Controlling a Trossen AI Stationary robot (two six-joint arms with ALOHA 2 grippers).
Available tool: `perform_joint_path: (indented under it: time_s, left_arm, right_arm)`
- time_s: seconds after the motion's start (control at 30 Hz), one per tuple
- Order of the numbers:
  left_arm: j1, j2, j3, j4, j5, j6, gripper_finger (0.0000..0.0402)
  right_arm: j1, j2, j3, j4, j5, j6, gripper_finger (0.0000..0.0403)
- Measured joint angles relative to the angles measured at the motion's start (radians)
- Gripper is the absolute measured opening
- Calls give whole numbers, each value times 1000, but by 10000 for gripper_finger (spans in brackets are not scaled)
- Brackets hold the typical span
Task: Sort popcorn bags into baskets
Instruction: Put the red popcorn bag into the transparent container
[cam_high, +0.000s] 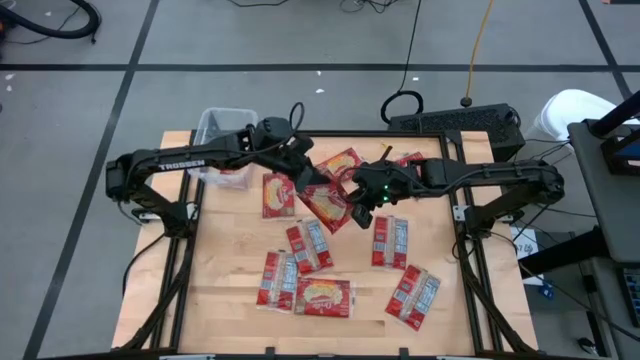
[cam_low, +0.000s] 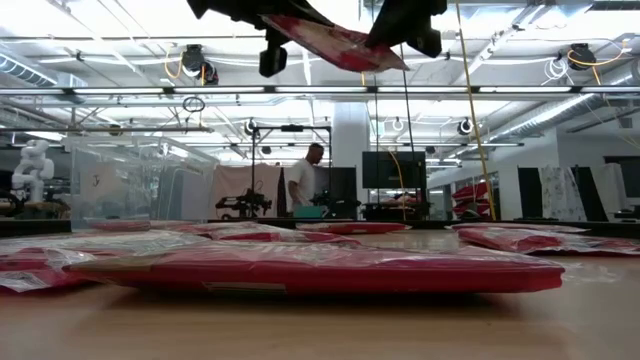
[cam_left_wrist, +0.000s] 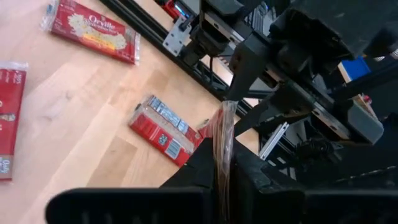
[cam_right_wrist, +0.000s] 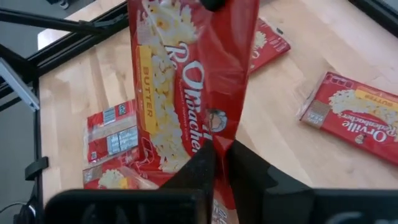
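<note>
Both grippers pinch one popcorn bag (cam_high: 327, 203) in mid-air over the tabletop (cam_high: 230, 250) centre: left gripper (cam_high: 308, 181) jaws closed on one edge, right gripper (cam_high: 357, 197) jaws closed on the other. Held bag reads "BUTTER", "Orville". Other bags (cam_high: 322, 296) lie flat; clear basket (cam_high: 216, 131) at far-left corner. Arm marked "TROSSEN"

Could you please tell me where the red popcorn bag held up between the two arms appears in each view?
High view: red popcorn bag at centre, between both arms.
Low view: top centre, above the table.
Left wrist view: edge-on, lower centre.
Right wrist view: centre.
Shared landmark: the light wooden table.
</note>
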Motion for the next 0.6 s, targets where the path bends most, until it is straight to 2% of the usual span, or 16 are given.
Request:
perform_joint_path:
  time_s: [0.13, 0.33, 0.47, 0.6]
  left_arm:
    - [24, -9, 0, 1, 2, -3, 33]
    - [91, -73, 0, 6, 1, -2, 22]
    - [138, -119, 0, 31, -12, -7, 22]
    - [164, -169, 2, 64, -102, -26, 22]
  right_arm:
    - [-22, -32, 0, -14, 1, 27, 80]
    - [-69, -116, 0, -54, 24, 53, 139]
    - [-111, -176, 0, -57, 24, 13, 160]
    - [-160, -227, 0, -59, 20, -33, 167]
